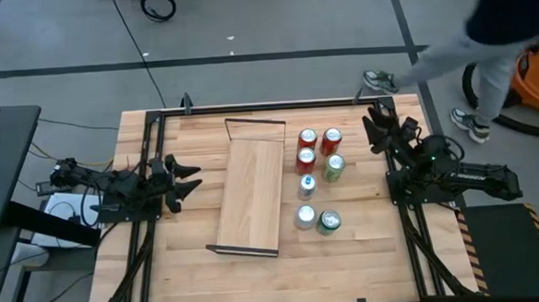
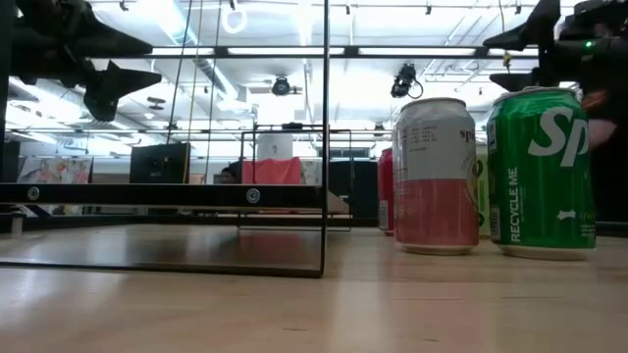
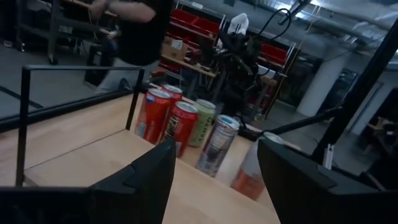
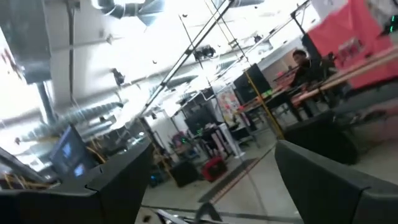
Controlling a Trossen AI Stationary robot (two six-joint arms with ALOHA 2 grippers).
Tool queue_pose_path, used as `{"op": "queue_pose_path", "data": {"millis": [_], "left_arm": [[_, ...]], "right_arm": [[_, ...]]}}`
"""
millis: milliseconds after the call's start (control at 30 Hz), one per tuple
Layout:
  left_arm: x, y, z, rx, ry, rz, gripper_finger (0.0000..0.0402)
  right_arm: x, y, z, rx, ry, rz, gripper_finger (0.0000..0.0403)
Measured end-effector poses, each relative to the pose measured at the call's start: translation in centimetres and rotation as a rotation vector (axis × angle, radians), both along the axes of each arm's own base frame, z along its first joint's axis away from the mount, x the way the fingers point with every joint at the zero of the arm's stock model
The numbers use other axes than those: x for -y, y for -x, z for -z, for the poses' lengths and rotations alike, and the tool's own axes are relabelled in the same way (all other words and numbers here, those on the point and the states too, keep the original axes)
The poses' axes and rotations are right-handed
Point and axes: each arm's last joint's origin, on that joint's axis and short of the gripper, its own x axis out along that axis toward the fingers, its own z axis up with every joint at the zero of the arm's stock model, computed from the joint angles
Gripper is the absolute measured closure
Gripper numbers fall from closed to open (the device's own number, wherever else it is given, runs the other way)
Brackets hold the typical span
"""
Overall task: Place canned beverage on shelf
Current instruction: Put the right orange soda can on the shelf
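The shelf point(image 1: 250, 189), a long light-wood board with dark rod frames at its short ends, stands on the middle of the table; its frame also shows in the low view point(image 2: 196, 196). Several cans stand upright to its right: three red ones point(image 1: 307, 140) at the far end, a green one point(image 1: 333, 168), a silver-blue one point(image 1: 306, 186), and nearer a white-pink one point(image 2: 435, 176) and a green one point(image 2: 542, 172). My left gripper point(image 1: 189, 174) is open and empty, left of the shelf and above the table. My right gripper point(image 1: 379, 127) is open and empty, right of the cans and raised.
Dark rails run along the tabletop's edges point(image 1: 267, 105). A person point(image 1: 503, 28) moves past the table's far right corner and also shows in the left wrist view point(image 3: 134, 31). Bare wood lies near the table's front edge point(image 1: 276, 280).
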Motion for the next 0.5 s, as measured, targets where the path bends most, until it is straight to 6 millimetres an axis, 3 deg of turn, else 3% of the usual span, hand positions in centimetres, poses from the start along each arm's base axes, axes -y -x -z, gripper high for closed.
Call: {"op": "queue_pose_path", "data": {"millis": [167, 300, 500], "left_arm": [[0.0, 0.1, -1.0, 0.091, -0.016, -0.001, 0.0163], [0.1, 0.4, -2.4, 0.200, -0.167, 0.040, 0.0163], [0.0, 0.8, -3.3, 0.260, -0.362, 0.007, 0.0163]], "right_arm": [[0.0, 0.0, 0.0, 0.026, -0.027, -0.010, 0.0054], [0.0, -0.2, 0.2, 0.003, -0.030, -0.037, 0.0054], [-0.6, -0.4, -0.1, -0.012, 0.077, -0.249, 0.0054]]}}
